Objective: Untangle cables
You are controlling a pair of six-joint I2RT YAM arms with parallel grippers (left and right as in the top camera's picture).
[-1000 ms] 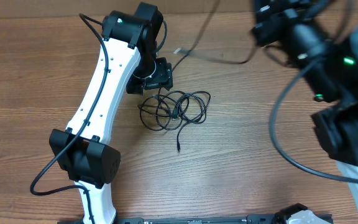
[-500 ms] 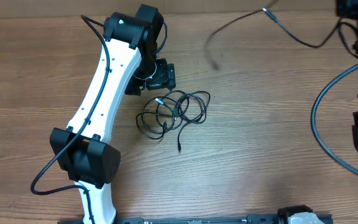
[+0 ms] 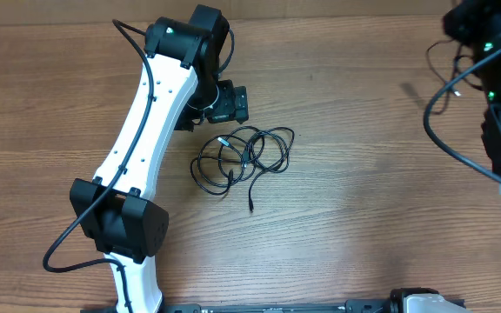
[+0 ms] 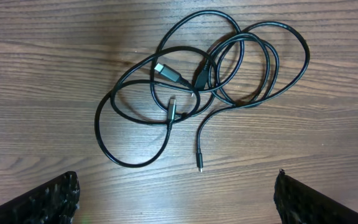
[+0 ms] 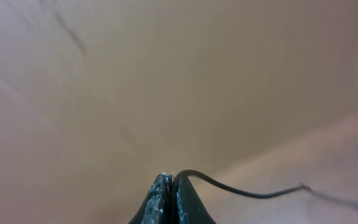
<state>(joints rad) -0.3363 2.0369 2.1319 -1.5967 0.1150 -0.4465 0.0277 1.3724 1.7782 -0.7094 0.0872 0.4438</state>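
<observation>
The cables (image 4: pixel 197 87) lie as loose overlapping black loops on the wooden table, with silver-tipped plugs (image 4: pixel 160 67) inside the loops and one free end (image 4: pixel 199 167) pointing toward me. My left gripper (image 4: pixel 176 205) hovers open above them, its fingers (image 4: pixel 42 202) far apart and touching nothing. In the overhead view the pile (image 3: pixel 242 156) sits just right of and below the left gripper (image 3: pixel 230 104). My right gripper (image 5: pixel 171 177) is shut on one thin black cable (image 5: pixel 253 195) that trails off to the right, held up away from the table.
The right arm (image 3: pixel 494 52) stands at the far right edge with its own thicker black wires (image 3: pixel 437 122) looping below it. The white left arm (image 3: pixel 146 130) stretches diagonally across the left half of the wooden table (image 3: pixel 346 217).
The right arm swung from the top middle to the far right, and the cable strung across the top now hangs beside that arm at the top right of the overhead view. The left gripper opened wider above the pile.
</observation>
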